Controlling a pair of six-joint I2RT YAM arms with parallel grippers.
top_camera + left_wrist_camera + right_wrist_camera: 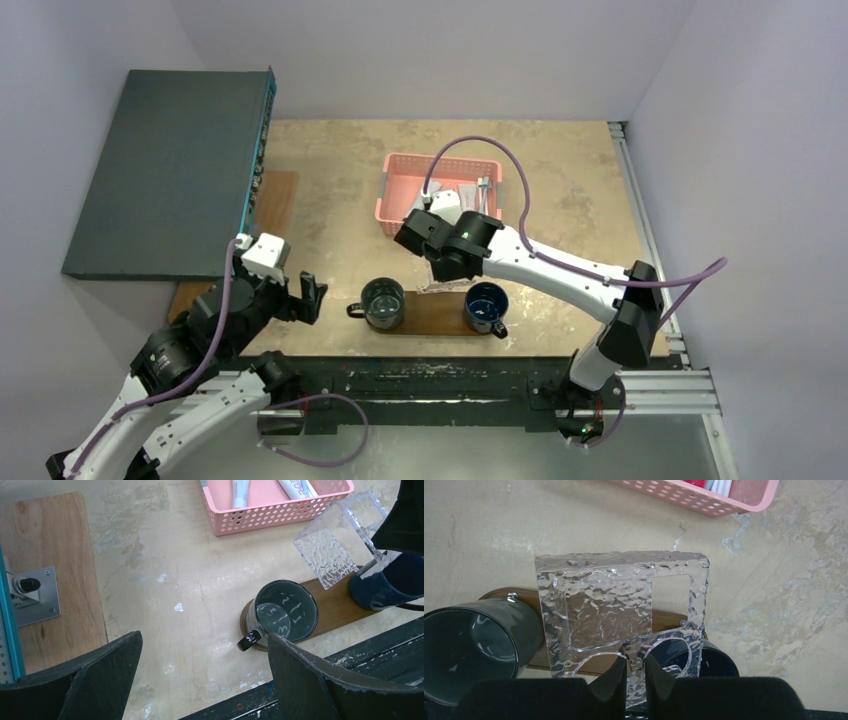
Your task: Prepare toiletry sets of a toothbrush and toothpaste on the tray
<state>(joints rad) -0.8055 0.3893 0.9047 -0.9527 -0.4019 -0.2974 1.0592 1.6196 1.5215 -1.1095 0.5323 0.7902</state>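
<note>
Toothpaste tube [295,487] in pink basket [280,517] bears lettering, partly cropped.

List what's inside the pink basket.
Two white tubes lie flat in the pink basket. Wrist views crop the rest; the right arm hides its near edge from above.
</note>
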